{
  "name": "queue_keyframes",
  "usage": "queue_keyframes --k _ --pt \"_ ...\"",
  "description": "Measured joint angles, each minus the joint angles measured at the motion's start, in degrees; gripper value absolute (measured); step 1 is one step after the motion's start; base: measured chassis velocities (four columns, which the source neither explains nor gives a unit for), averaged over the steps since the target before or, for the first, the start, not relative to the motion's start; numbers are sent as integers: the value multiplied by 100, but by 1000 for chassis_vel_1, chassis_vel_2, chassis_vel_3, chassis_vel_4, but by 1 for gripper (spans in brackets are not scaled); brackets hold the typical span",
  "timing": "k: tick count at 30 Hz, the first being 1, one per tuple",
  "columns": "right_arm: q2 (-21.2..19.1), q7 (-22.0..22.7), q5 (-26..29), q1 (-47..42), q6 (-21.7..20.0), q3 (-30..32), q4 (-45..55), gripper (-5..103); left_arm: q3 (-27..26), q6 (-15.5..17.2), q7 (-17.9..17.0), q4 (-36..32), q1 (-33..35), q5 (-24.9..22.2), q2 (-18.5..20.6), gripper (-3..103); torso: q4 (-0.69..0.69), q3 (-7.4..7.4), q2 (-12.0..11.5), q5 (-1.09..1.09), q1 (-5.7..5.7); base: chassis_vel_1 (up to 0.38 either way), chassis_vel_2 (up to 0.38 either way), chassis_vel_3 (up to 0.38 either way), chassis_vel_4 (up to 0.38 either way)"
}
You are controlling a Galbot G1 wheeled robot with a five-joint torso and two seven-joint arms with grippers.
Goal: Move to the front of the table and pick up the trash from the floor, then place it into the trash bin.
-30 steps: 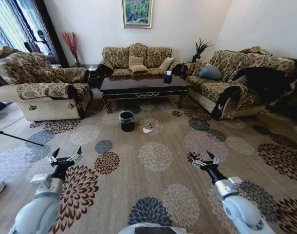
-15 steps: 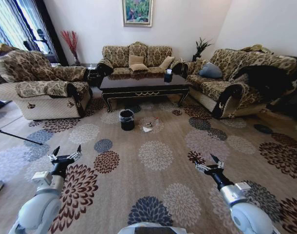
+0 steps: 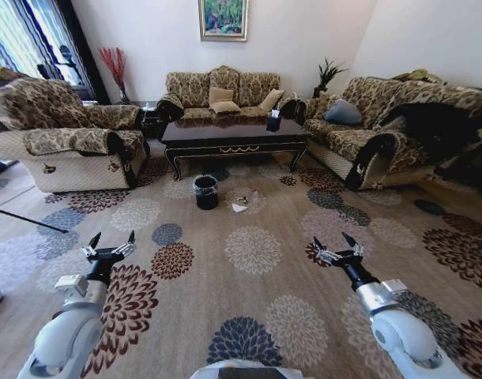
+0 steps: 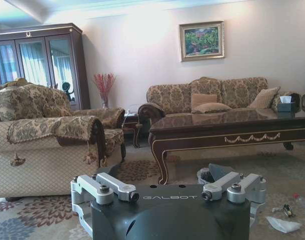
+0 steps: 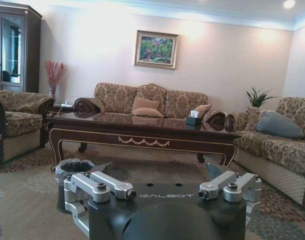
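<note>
Trash (image 3: 239, 207) is lying just beside the trash bin (image 3: 205, 192); left hand (image 3: 108, 249) and right hand (image 3: 337, 253), both spread, are well clear of it.

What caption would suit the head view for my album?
Both open hands, left hand and right hand, held high over the carpet, facing trash beside the trash bin before the table.

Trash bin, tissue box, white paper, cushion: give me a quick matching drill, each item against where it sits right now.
Items:
1. trash bin
2. tissue box
3. white paper
4. blue-grey cushion

Places:
A. on the table
B. on the right-hand sofa
C. on the carpet, standing before the table's left part
D. on the carpet, lying right of the bin

Pairs: 1-C, 2-A, 3-D, 4-B
</note>
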Motion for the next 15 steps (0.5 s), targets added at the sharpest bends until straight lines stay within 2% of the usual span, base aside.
queue_keyframes --k 5,15 --pt "120 -8 -88 9 4 -93 -16 100 46 9 -4 -40 34 67 -56 100 1 -76 -129 0 -52 0 0 0 0" --pt "54 8 -87 53 -15 -125 -29 100 167 -30 57 -9 98 160 -179 100 1 -206 -340 -1 -133 0 0 0 0"
